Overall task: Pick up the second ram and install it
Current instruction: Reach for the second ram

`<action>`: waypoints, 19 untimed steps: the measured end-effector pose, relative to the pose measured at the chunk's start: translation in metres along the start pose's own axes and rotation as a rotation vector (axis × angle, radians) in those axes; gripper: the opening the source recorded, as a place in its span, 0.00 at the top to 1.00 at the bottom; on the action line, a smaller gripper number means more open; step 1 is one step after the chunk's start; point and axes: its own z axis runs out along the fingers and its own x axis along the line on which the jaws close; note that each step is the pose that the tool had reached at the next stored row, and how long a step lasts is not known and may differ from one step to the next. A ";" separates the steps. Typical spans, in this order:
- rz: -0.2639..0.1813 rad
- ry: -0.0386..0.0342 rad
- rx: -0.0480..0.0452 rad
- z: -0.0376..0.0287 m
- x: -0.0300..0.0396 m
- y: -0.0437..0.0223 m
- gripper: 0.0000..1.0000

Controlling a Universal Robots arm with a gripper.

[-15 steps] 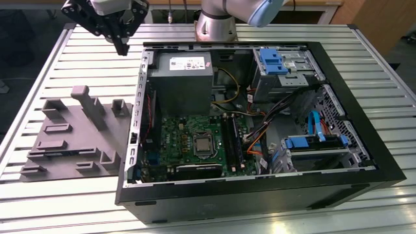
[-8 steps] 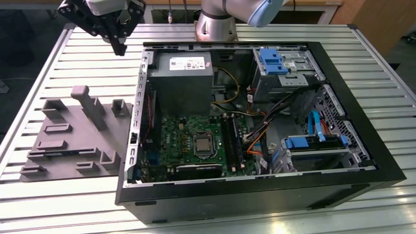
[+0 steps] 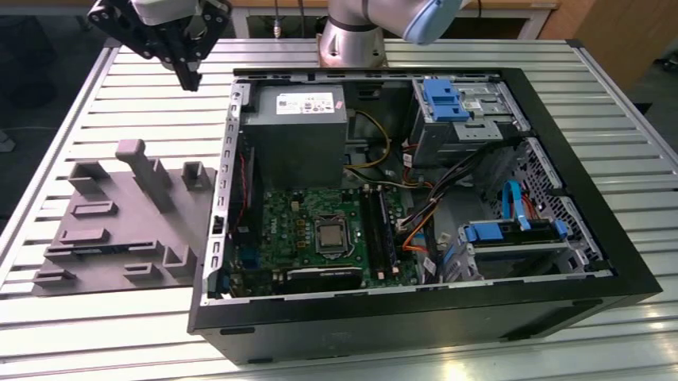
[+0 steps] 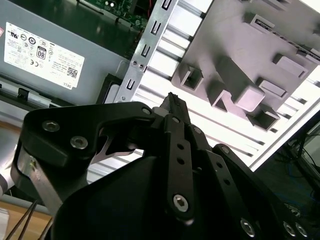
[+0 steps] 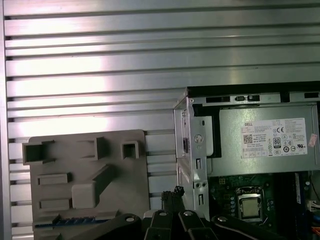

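The second ram [image 5: 75,220] is a dark strip with a row of small blocks, lying in a groove at one edge of the grey plastic fixture [image 5: 120,170]. In the exterior view that strip [image 3: 76,253] is at the fixture's [image 3: 106,230] near left part. My gripper [image 3: 190,78] hangs high over the slatted table at the far left, beyond the fixture and beside the case's far left corner. Its black fingers [image 4: 172,100] meet at the tips with nothing between them. The green board [image 3: 307,214] has long black slots [image 3: 379,230] beside the processor.
The open black computer case [image 3: 424,298] takes up the middle and right of the table. A grey power supply [image 3: 297,127], blue drive brackets [image 3: 445,99] and orange cables [image 3: 418,238] sit inside it. Grey uprights [image 3: 143,171] rise from the fixture.
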 end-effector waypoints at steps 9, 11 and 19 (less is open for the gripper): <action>0.000 0.0000 0.0000 -0.0002 0.0064 -0.0006 0.89; 0.000 0.0000 0.0000 -0.0002 0.0078 -0.0008 0.89; 0.000 0.0000 0.0000 -0.0003 0.0116 -0.0012 0.89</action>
